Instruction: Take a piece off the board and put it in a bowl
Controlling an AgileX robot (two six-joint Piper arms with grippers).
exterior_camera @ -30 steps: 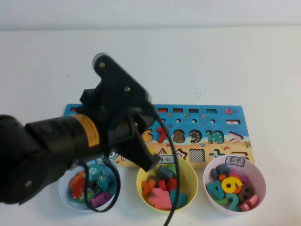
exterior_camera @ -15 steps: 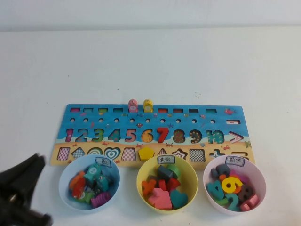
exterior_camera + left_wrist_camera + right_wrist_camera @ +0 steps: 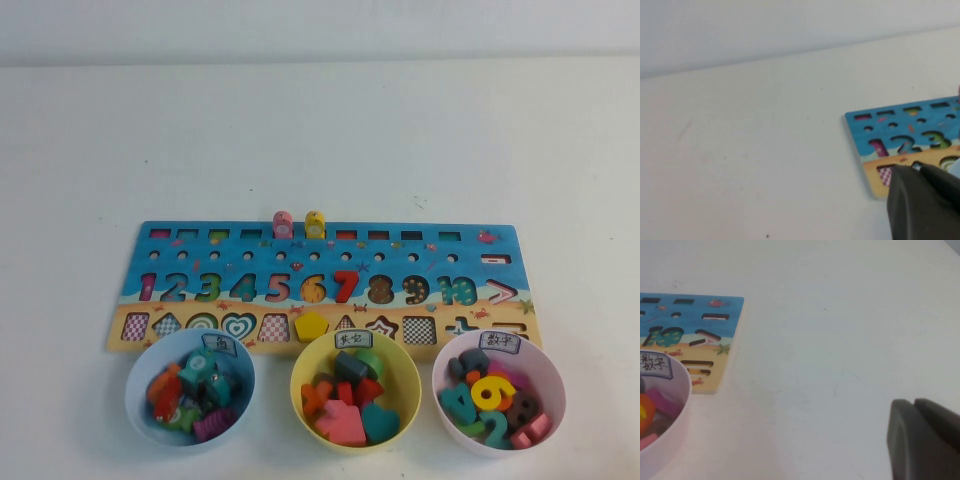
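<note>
— White bench (image 3: 320,130) carries everything. Where is the yellow "6" (image 3: 492,388)?

— It lies in the pink bowl (image 3: 548,372), on top of other numbers, so that part of the task looks done. Its slot on the board (image 3: 330,255) shows only a print.

— And the arms?

— Neither is over the board. The left gripper (image 3: 925,205) hovers beside the board's end, the right gripper (image 3: 922,440) near the pink bowl. Their fingers are clenched.

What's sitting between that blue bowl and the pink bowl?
The yellow bowl, full of colored pieces, sits between the blue bowl and the pink bowl in the high view.
</note>
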